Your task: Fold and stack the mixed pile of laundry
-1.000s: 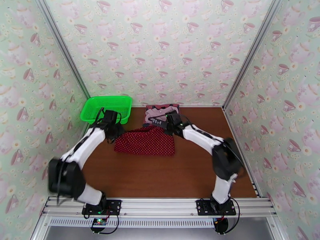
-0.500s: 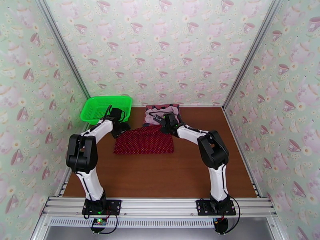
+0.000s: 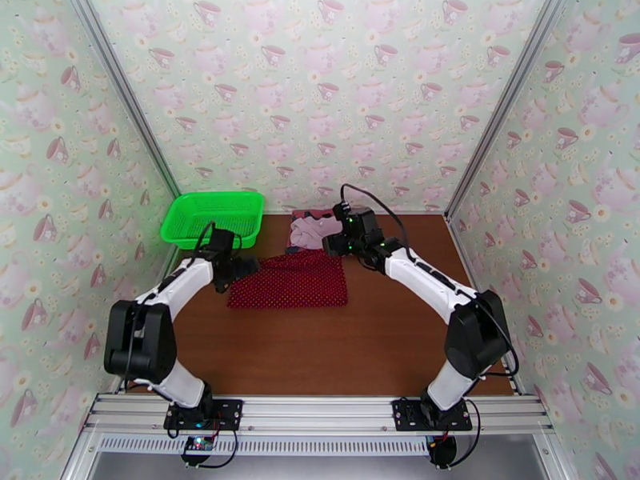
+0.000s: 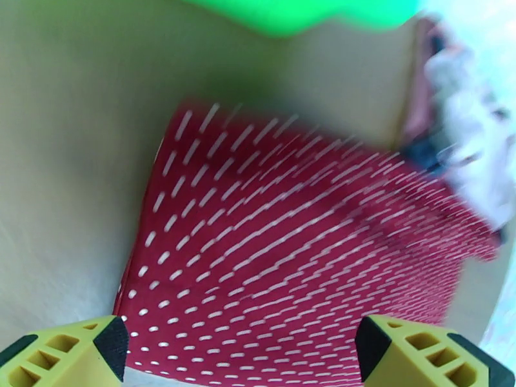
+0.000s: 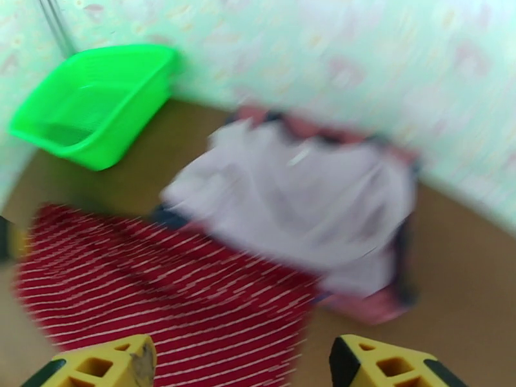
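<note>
Jaws apart, empty: left gripper (image 3: 244, 266), right gripper (image 3: 330, 246) at far corners of dotted cloth (image 3: 290, 280) by table's (image 3: 360, 346) far edge.

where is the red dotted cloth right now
In the top view the dark-red dotted cloth lies flat on the table, just in front of the pale pink piece, the green basket to its back left.

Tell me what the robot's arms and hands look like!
The left arm and right arm are white tubes with chunky black joints, and a thin black cable loops off each. The left hand and right hand are black, ending in two yellow fingertips with little holes.
</note>
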`<state>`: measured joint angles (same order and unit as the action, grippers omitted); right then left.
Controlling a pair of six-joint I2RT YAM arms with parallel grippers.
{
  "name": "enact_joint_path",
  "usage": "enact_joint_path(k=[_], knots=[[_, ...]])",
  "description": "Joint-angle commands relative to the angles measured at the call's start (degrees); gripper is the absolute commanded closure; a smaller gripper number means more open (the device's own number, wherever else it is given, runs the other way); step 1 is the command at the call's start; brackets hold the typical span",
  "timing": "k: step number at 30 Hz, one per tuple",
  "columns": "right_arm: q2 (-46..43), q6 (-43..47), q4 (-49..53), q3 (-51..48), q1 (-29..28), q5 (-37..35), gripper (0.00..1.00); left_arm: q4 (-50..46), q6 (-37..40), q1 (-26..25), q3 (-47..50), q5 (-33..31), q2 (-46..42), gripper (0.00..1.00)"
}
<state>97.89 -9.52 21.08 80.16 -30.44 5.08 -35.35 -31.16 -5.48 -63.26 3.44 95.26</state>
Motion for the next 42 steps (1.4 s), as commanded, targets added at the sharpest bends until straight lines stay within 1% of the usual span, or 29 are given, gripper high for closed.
enact_joint_path(k=[1, 5, 9, 11, 13, 15, 17, 18, 19, 20, 21, 22, 23, 24, 26, 28, 30, 32, 36, 39, 42], knots=[[2.97, -11.12, 4.60, -1.17, -2.46, 10.22, 0.26, 0.98, 1.99, 0.78, -1.26, -0.42, 4.56, 0.02], [6.69, -11.55, 4.81, 0.09, -5.71, 9.94, 0.27, -0.12, 4.28, 0.72, -5.61, -2.28, 9.86, 0.01], [9.99, -11.78, 5.41, 1.81, -7.56, 10.03, 0.27, -2.04, 7.07, 0.70, -8.87, -3.61, 13.52, 0.03], [11.49, -12.61, 5.25, 2.59, -7.95, 10.42, 0.28, -2.33, 8.15, 0.70, -9.71, -3.04, 15.47, 0.07], [12.69, -14.05, 4.67, 3.22, -8.14, 11.04, 0.30, -1.51, 8.45, 0.50, -9.65, -1.09, 17.05, 0.15], [13.90, -16.03, 3.68, 3.80, -8.21, 11.99, 0.32, 0.10, 7.93, -0.24, -9.00, 1.33, 18.15, 0.25], [15.31, -17.71, 3.09, 4.66, -8.16, 13.36, 0.38, 0.61, 7.57, -1.55, -8.50, 0.50, 18.05, 0.36], [16.15, -18.61, 2.85, 5.27, -8.27, 13.98, 0.41, 1.15, 7.47, -2.17, -8.01, 0.48, 17.75, 0.45], [17.08, -19.30, 2.66, 5.97, -8.32, 14.76, 0.44, 1.97, 6.99, -2.56, -7.62, 1.76, 17.51, 0.59], [17.80, -19.72, 2.55, 6.66, -8.55, 15.47, 0.48, 2.68, 6.46, -2.77, -7.27, 2.77, 17.51, 0.76], [18.77, -20.04, 2.61, 7.58, -8.79, 16.39, 0.55, 3.33, 5.99, -3.12, -6.95, 3.38, 17.50, 0.96], [19.80, -20.40, 2.86, 8.65, -9.07, 17.08, 0.62, 3.64, 5.63, -3.53, -6.51, 3.27, 17.35, 1.00], [20.92, -20.74, 3.12, 9.69, -9.59, 17.98, 0.70, 3.76, 5.36, -4.01, -6.19, 2.78, 17.08, 1.00], [21.96, -21.19, 3.31, 10.59, -9.93, 18.74, 0.76, 3.84, 5.09, -4.39, -5.79, 2.27, 16.55, 1.00], [24.35, -22.24, 3.93, 12.40, -10.85, 19.88, 0.82, 3.89, 4.46, -4.87, -4.76, 1.27, 14.55, 1.00], [26.96, -23.52, 4.48, 13.97, -11.17, 20.44, 0.91, 3.60, 3.85, -4.98, -4.03, 0.82, 11.67, 1.00], [28.89, -24.65, 5.14, 14.84, -11.21, 19.39, 0.95, 2.13, 3.52, -5.39, -4.18, -0.10, 8.06, 1.00], [30.47, -24.93, 6.78, 15.57, -11.11, 16.83, 0.97, -0.84, 3.63, -5.90, -5.62, -1.93, 4.04, 1.00], [33.53, -24.30, 9.91, 17.63, -10.99, 15.06, 0.99, -6.96, 4.26, -6.32, -9.67, -3.51, -1.29, 1.00], [35.17, -23.80, 10.68, 18.53, -11.13, 16.47, 0.99, -9.58, 4.44, -6.59, -11.77, -3.68, -3.87, 1.00], [33.55, -23.47, 8.87, 17.55, -11.12, 17.29, 0.99, -11.08, 4.44, -7.61, -13.29, -3.02, -4.78, 1.00]])
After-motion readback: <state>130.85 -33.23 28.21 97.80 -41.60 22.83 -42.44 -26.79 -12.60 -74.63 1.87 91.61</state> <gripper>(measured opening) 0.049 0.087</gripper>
